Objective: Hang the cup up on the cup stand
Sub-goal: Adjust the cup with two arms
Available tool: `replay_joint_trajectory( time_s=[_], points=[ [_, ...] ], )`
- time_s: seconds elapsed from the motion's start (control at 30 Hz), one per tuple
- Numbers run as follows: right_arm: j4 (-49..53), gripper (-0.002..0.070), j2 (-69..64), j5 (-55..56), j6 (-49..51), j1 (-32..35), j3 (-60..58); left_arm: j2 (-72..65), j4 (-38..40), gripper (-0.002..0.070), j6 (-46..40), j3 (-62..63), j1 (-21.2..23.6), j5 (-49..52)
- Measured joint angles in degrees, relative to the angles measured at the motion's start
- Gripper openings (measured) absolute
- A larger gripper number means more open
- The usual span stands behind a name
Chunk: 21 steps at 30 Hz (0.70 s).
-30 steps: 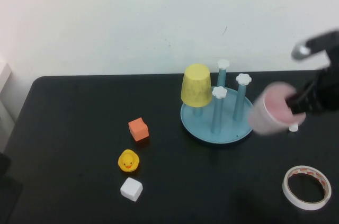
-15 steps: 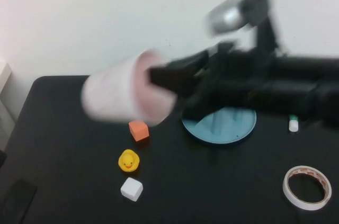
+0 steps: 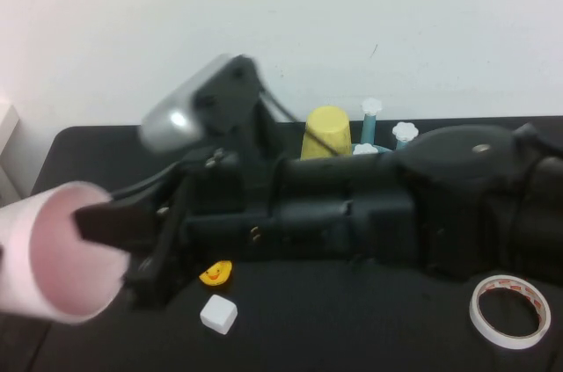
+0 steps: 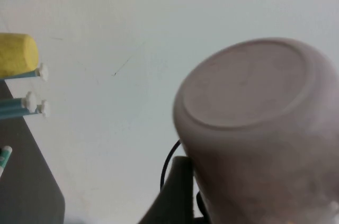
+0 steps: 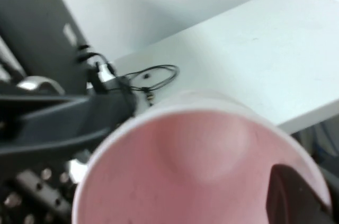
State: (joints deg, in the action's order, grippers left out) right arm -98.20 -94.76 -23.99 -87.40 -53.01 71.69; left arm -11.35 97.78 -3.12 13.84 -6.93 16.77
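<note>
Far left: right claw [image 3: 114, 240] pinching cup [image 3: 48, 253] (empty)

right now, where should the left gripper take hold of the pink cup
Probably around the outer wall near the closed bottom, coming from the bottom end. The cup lies sideways in the air, the right gripper shut on its rim, one finger inside the mouth. The left gripper, open, faces the cup's free bottom.

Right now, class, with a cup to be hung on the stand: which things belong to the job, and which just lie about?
Job:
- pink cup, held by the right gripper out at the table's left edge
- cup stand, mostly hidden behind the arm

Lying about:
- yellow cup on the stand
- toy duck
- white block
- tape roll
</note>
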Motion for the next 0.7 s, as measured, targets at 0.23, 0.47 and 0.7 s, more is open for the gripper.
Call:
replay_joint_trajectory(
  time_s=[0.23, 0.47, 0.7],
  points=[
    [-0.27, 0.0019, -2.81, -1.97, 0.0, -2.66, 0.7, -0.11, 0.0, 0.0651, 0.37, 0.0, 0.0, -2.34],
    [-0.97, 0.0032, -3.26, -3.56, 0.11, -2.58, 0.97, -0.11, 0.0, 0.061, -0.45, 0.0, 0.0, -2.66],
    [3.55, 0.0298, -3.26, -5.83, 3.6, -2.73, 0.97, -0.11, 0.13, 0.061, -6.01, 0.0, 0.0, -2.8]
  ],
)
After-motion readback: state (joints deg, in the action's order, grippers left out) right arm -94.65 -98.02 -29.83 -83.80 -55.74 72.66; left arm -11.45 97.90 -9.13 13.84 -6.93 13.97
